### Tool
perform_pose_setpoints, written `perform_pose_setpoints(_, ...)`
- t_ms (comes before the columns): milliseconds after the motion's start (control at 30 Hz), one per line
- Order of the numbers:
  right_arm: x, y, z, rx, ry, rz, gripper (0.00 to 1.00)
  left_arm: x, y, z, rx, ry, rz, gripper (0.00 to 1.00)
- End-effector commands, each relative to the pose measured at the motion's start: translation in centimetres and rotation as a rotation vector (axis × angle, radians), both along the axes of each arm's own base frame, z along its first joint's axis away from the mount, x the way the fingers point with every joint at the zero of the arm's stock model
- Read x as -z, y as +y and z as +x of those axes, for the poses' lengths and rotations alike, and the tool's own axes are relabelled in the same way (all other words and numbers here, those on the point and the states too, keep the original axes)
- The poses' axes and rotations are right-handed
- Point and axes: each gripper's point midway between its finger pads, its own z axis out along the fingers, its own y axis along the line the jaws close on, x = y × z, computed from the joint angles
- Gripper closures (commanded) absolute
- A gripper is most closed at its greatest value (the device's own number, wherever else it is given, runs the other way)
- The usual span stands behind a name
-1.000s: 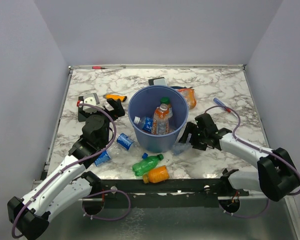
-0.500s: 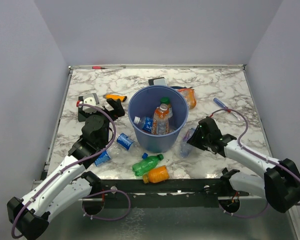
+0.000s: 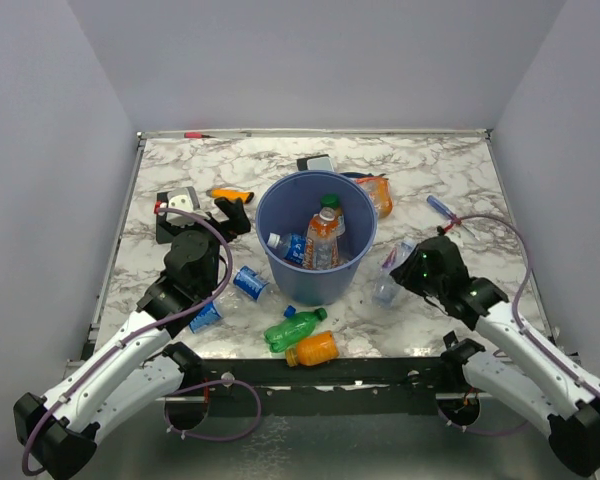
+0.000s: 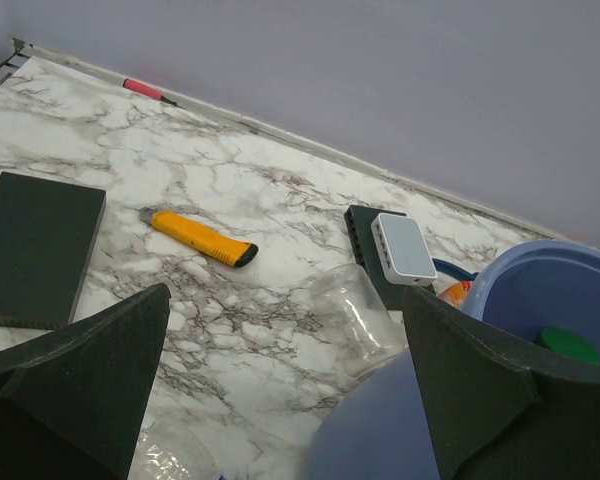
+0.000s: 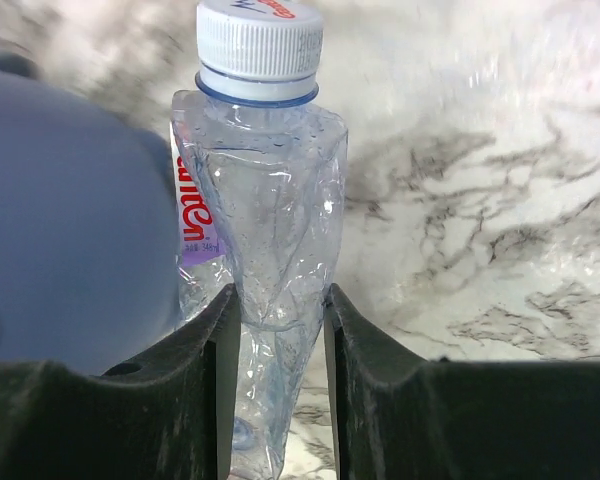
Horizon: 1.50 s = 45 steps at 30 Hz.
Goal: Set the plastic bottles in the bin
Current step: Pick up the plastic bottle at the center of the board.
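Note:
The blue bin (image 3: pixel 314 286) stands mid-table with three bottles showing inside. My right gripper (image 3: pixel 404 268) is shut on a clear plastic bottle (image 3: pixel 388 278), just right of the bin. In the right wrist view that crumpled bottle (image 5: pixel 265 210), white cap up, is squeezed between my gripper (image 5: pixel 278 300) jaws. A green bottle (image 3: pixel 292 329) and an orange one (image 3: pixel 313 349) lie in front of the bin. Two clear blue-labelled bottles (image 3: pixel 248 282) lie at its left, under my left arm. My left gripper (image 4: pixel 280 400) is open above a clear bottle (image 4: pixel 365 320), beside the bin (image 4: pixel 550 290).
A yellow box cutter (image 4: pixel 200 236), a flat black rectangle (image 4: pixel 35 245) and a white box (image 4: pixel 405 246) lie left of and behind the bin. Another orange bottle (image 3: pixel 378 196) lies behind it. A screwdriver (image 3: pixel 441 210) lies at the right, a red marker (image 4: pixel 145 90) by the back wall.
My right gripper has shut on the clear bottle beside the bin and drawn back to the right with it. The left arm has not moved.

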Motion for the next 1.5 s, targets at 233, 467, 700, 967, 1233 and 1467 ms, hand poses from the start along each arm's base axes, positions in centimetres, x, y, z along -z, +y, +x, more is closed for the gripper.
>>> perform_pose_setpoints(233,-21.6,-2.5,1.2,-0.053,-0.553,-0.034,0.99,-2.3,1.7,-0.8,-0.063,-0.079,-0.018,0.01)
perform_pose_setpoints(467,-34.1,4.2,-0.2,-0.467,-0.899,0.118,0.99,-9.9,0.1,-1.9,0.078,-0.256,-0.067,0.01)
perform_pose_setpoints(700,-36.3,9.3,2.1,-0.685,-1.017,0.166,0.99,-18.3,-7.7,-4.7,0.535,-0.439,-0.065,0.01)
perform_pose_setpoints(967,-37.6,10.5,1.0,-0.811,-1.248,0.13,0.99,-21.3,-17.9,-7.4,1.1,-0.388,-0.085,0.01)
perform_pose_setpoints(1233,-37.4,12.0,-0.6,-0.948,-1.261,0.167,0.99,-22.8,-22.2,-6.0,1.273,-0.358,-0.216,0.01)
perform_pose_setpoints(1467,-37.3,12.1,-0.5,-0.95,-1.243,0.169,0.99,-22.4,-24.4,-7.3,1.404,-0.343,-0.245,0.01)
